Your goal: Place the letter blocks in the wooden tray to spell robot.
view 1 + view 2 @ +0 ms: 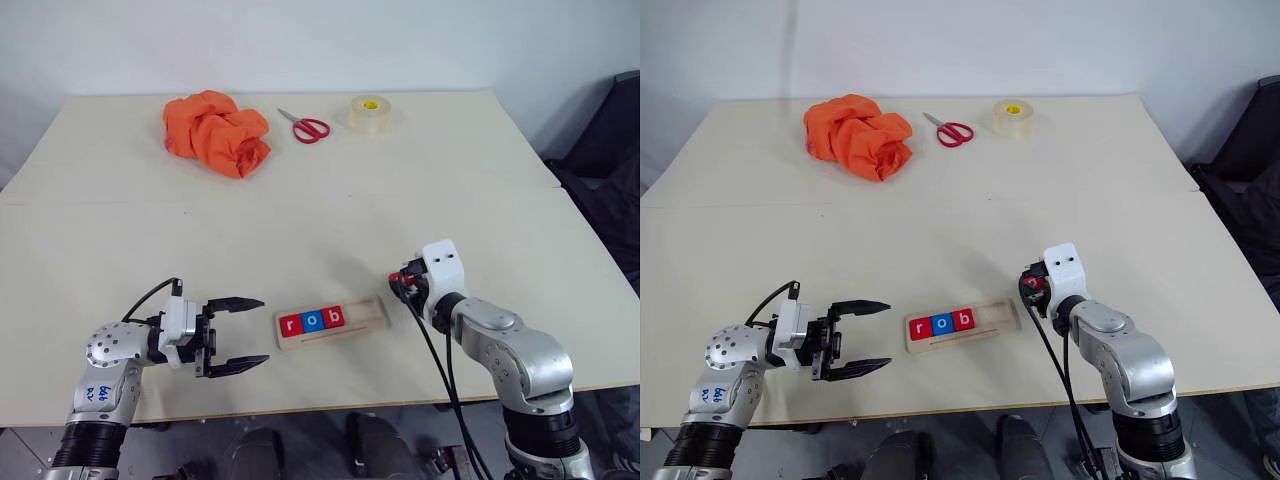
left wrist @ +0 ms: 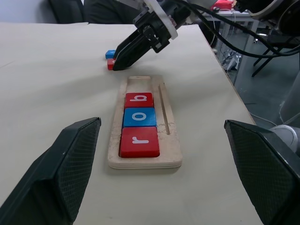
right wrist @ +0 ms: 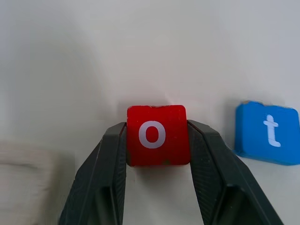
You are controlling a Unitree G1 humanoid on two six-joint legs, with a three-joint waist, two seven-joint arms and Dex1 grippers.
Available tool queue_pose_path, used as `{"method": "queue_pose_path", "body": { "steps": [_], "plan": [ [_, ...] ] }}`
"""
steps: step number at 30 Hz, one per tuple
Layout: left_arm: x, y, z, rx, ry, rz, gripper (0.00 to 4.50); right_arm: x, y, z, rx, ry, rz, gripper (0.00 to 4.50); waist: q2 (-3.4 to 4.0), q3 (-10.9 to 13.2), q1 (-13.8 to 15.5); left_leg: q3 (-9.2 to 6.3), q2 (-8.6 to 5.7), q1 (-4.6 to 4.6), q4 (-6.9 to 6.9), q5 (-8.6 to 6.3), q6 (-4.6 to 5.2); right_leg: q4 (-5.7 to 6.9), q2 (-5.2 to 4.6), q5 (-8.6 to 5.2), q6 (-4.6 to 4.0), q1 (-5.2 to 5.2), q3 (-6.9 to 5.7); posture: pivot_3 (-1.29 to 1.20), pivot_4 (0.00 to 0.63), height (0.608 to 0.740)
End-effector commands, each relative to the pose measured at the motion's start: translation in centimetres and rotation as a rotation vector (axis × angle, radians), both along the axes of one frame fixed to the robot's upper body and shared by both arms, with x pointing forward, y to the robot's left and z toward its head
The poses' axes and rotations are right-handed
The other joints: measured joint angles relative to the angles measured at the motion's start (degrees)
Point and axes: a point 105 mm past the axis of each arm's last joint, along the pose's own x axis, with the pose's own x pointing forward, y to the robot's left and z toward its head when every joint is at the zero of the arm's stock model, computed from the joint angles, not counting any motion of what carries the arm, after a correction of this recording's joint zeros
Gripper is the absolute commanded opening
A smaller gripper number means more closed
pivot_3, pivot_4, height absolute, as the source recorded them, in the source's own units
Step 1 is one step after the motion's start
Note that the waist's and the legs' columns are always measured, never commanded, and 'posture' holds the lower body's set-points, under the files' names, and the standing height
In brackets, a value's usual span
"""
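Since the wooden tray (image 1: 375,321) holds only r, o, b, your right gripper (image 3: 157,140) is pinching the red o block (image 3: 157,135), at 9 o'clock from the blue t block (image 3: 267,133), while your left gripper (image 1: 238,335) is waiting spread wide.

The two head views look forward and down over the desk (image 1: 300,230) from its near edge, taking in the far edge. The left wrist view looks level and close along the wooden tray (image 2: 145,161) toward the right gripper (image 2: 117,63). The right wrist view sits very close above the red o block (image 3: 157,135), which the left wrist view also shows.
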Motion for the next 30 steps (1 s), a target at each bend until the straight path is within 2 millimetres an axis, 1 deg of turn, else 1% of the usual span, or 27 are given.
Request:
{"method": "queue_pose_path", "body": {
  "steps": [1, 5, 8, 13, 15, 16, 20, 22, 26, 30],
  "plan": [
    [0.3, 0.1, 0.6, -0.013, -0.023, -0.015, 4.5, -2.0, -0.6, 2.0, 0.008, -0.055, -0.008, 1.46, 0.0, 0.0, 0.15, -0.01, 0.0, 0.0, -0.04, 0.0, 0.0, 0.0, 0.0, -0.01, -0.01, -0.01, -0.01, 0.0, 0.15, 0.74],
    [0.5, 0.2, 0.6, -0.011, -0.025, -0.022, 4.5, -3.5, -1.3, 1.5, -0.002, -0.009, -0.048, 1.46, 0.0, 0.0, 0.15, -0.03, -0.01, -0.03, -0.05, 0.0, 0.0, -0.09, -0.02, -0.02, -0.03, 0.02, -0.04, 0.0, 0.15, 0.74],
    [0.7, 0.2, 0.7, -0.015, -0.027, -0.028, 4.5, -4.7, -1.7, 0.5, 0.012, 0.035, -0.104, 1.46, 0.0, 0.0, 0.0, -0.01, -0.02, -0.04, -0.05, -0.01, 0.0, -0.12, -0.04, -0.01, -0.01, 0.01, -0.03, 0.0, 0.15, 0.74],
    [0.8, 0.3, 0.7, -0.017, -0.024, -0.035, 4.5, -4.8, -2.1, 0.0, 0.027, 0.05, -0.155, 1.46, 0.0, 0.0, -0.12, -0.02, 0.01, 0.0, -0.09, -0.01, 0.0, -0.09, 0.02, -0.02, -0.03, 0.0, -0.03, 0.0, 0.15, 0.74],
    [0.8, 0.4, 0.7, -0.019, -0.029, -0.034, 4.5, -4.9, -1.9, 0.1, 0.026, 0.044, -0.14, 2.19, 0.0, 0.0, -0.04, -0.02, 0.0, 0.0, -0.08, 0.0, 0.0, -0.09, 0.01, -0.02, -0.03, 0.01, -0.03, 0.0, 0.15, 0.74],
    [0.8, 0.4, 0.7, -0.019, -0.03, -0.034, 4.5, -4.9, -1.9, 0.2, 0.022, 0.037, -0.134, 2.44, 0.0, 0.0, -0.02, -0.02, -0.01, -0.01, -0.08, 0.0, 0.0, -0.1, 0.01, -0.02, -0.03, 0.0, -0.03, 0.0, 0.15, 0.74],
    [0.7, 0.4, 0.7, -0.018, -0.028, -0.036, 4.5, -5.0, -2.3, 0.6, -0.009, 0.017, -0.098, 3.84, 0.0, 0.0, 0.01, -0.02, -0.01, -0.03, -0.08, -0.01, 0.0, -0.14, 0.0, -0.02, -0.03, 0.01, -0.03, 0.0, 0.15, 0.74],
    [0.7, 0.3, 0.6, -0.018, -0.028, -0.036, 4.5, -4.9, -2.2, 1.0, -0.049, 0.004, -0.034, 4.49, 0.0, 0.0, 0.01, -0.02, -0.02, -0.04, -0.08, -0.01, 0.0, -0.16, -0.01, -0.01, -0.02, 0.01, -0.03, 0.0, 0.15, 0.74],
    [0.8, 0.1, 0.6, -0.022, -0.029, -0.04, 4.5, -5.1, -1.8, 1.5, -0.145, 0.009, 0.156, 4.49, 0.03, 0.02, -0.01, -0.03, -0.03, -0.03, -0.08, -0.01, 0.01, -0.22, 0.0, -0.01, -0.02, 0.04, -0.04, 0.0, 0.15, 0.74],
    [0.8, -0.2, 0.5, -0.029, -0.032, -0.046, 4.5, -5.5, -1.8, 1.6, -0.28, 0.049, 0.407, 4.49, 0.03, 0.02, 0.06, -0.04, -0.02, -0.03, -0.1, -0.01, 0.01, -0.26, 0.02, -0.01, -0.01, 0.05, -0.04, 0.0, 0.15, 0.74]
  ]
}}
